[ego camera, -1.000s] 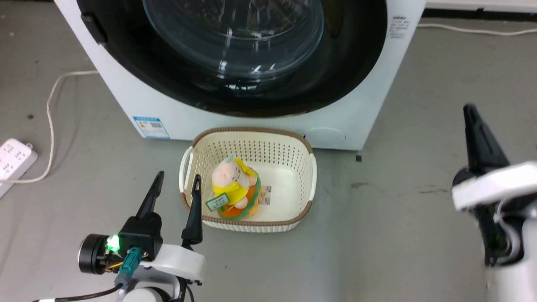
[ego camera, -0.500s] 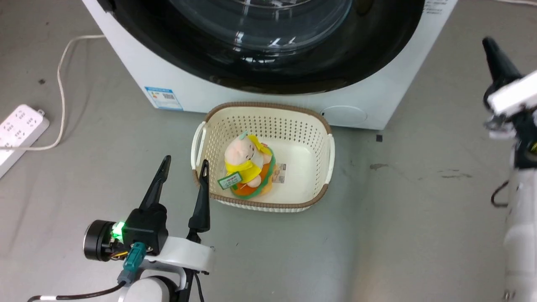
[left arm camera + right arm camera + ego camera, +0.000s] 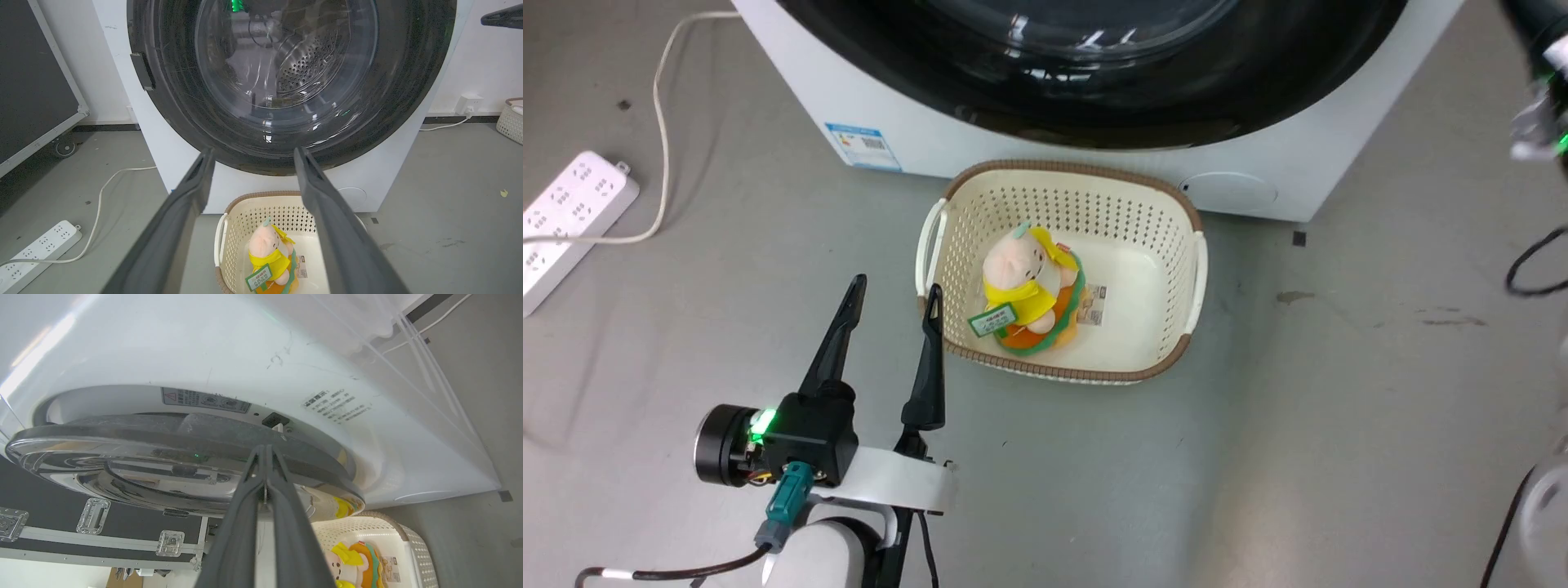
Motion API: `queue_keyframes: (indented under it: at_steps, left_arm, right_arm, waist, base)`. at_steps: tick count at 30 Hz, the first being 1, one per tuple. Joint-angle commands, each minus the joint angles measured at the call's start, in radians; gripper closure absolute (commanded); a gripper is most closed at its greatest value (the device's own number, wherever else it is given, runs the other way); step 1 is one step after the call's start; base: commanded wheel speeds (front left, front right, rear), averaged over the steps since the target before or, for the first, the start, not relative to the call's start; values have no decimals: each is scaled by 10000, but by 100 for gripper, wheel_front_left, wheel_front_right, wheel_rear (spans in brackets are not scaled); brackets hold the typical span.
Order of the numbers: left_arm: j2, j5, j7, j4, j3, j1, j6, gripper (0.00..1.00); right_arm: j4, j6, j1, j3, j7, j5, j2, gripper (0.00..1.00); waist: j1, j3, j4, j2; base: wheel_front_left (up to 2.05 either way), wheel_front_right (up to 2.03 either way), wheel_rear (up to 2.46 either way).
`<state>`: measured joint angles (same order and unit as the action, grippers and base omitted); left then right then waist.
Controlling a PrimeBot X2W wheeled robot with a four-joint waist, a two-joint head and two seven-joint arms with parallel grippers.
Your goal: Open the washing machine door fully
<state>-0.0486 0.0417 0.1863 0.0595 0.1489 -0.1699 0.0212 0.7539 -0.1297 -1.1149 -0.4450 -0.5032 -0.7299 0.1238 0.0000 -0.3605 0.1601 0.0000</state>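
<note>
Subject: the washing machine door (image 3: 286, 81). It sits in the front of the washing machine (image 3: 858, 98), black rim round a clear glass bowl, and it takes up nearly the whole width of the front. In the left wrist view it looks seated in its frame. You cannot tell from the pictures whether it is already off its catch.

Governing relation: the right wrist view takes the door edge-on, as a flat disc lying along the white front. The right gripper (image 3: 265, 451) points straight at that edge, with its two fingers clenched together and nothing between them. The tips lie at the rim, just below the small dark catch slot in the machine's front. You cannot tell whether they touch the rim or stand just off it. In my judgement this is the free side of the door, since a dark block, probably the hinge, shows on the opposite rim in the left wrist view.

The left gripper (image 3: 896, 286) is held level well above the floor with its fingers spread and empty. It stands higher than the basket (image 3: 1062, 167), well apart from the door.

Finding: the right arm is much the nearer. The coming move probably depends on hooking its closed tips behind that rim.

Hazard: the basket, holding a soft toy (image 3: 1029, 290), stands on the floor directly below the door.
</note>
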Motion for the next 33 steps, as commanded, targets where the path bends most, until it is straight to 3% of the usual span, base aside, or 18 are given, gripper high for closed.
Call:
queue_keyframes:
  at_steps: [1,12,26,33]
  left_arm:
    - [-12,60,106,55,69,-197,69,0]
    - [-13,165,336,124,326,-477,157,0]
    - [-15,302,608,226,673,-862,275,0]
    - [-16,355,754,211,756,-933,366,0]
  right_arm:
    - [420,-12,-620,-209,-186,-198,207,100]
    - [2829,-11,-2746,-774,-1375,-343,936,100]
    - [4526,-10,-4631,-1302,-2761,-821,1239,100]
    - [5259,-10,-4743,-1352,-3649,-986,1381,100]
  waist:
    - [0,-148,106,0]
    - [0,-719,462,0]
    - [0,-1295,772,0]
    - [0,-1282,857,0]
  base:
    - [0,0,0]
    - [0,0,0]
    - [0,0,0]
    - [0,0,0]
